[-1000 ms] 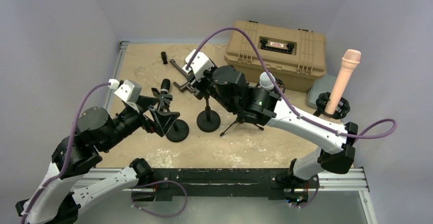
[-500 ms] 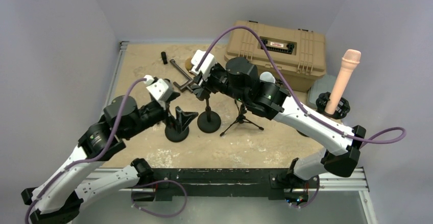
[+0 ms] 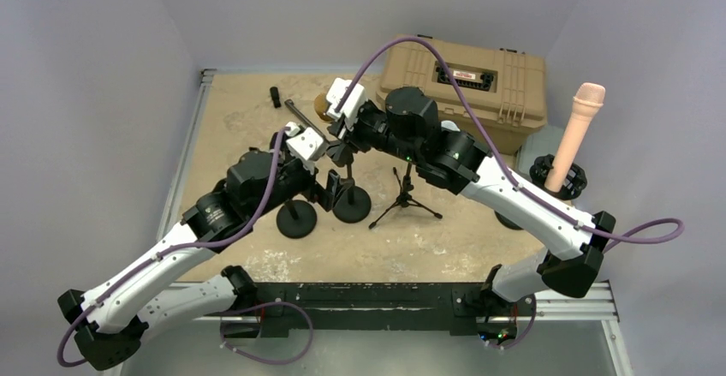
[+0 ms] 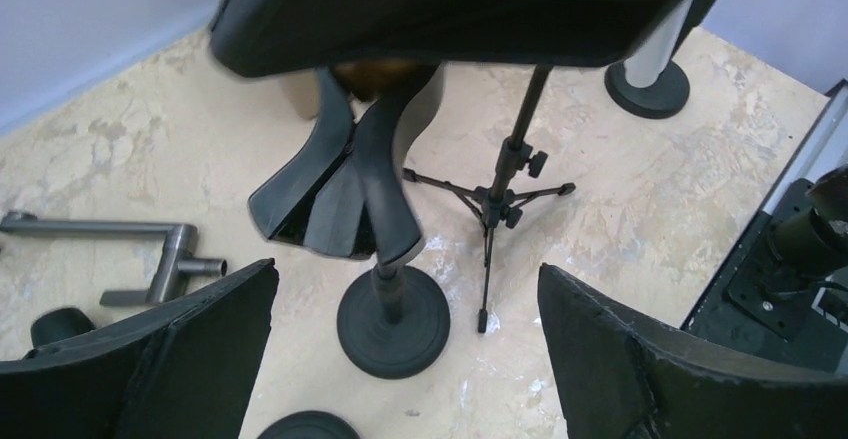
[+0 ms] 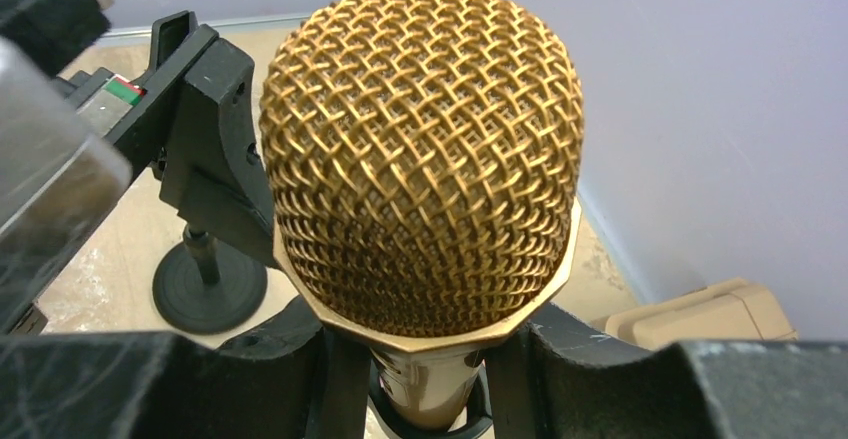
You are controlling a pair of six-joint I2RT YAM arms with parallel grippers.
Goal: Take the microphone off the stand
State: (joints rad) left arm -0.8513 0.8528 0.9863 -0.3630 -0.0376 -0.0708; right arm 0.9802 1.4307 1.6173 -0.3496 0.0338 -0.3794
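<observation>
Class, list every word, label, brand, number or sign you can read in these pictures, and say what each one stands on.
No text here can be read.
The red label on the tan case: too small to read.
The green and red sticker at the upper left of the right wrist view: no letters legible.
The gold microphone: no marking shows.

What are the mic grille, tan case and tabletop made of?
Mic grille: gold woven wire mesh, shiny, looks like metal.
Case: tan, ribbed moulded shell, matte, likely hard plastic.
Table: beige, mottled, stone-like look; could be laminate.
</observation>
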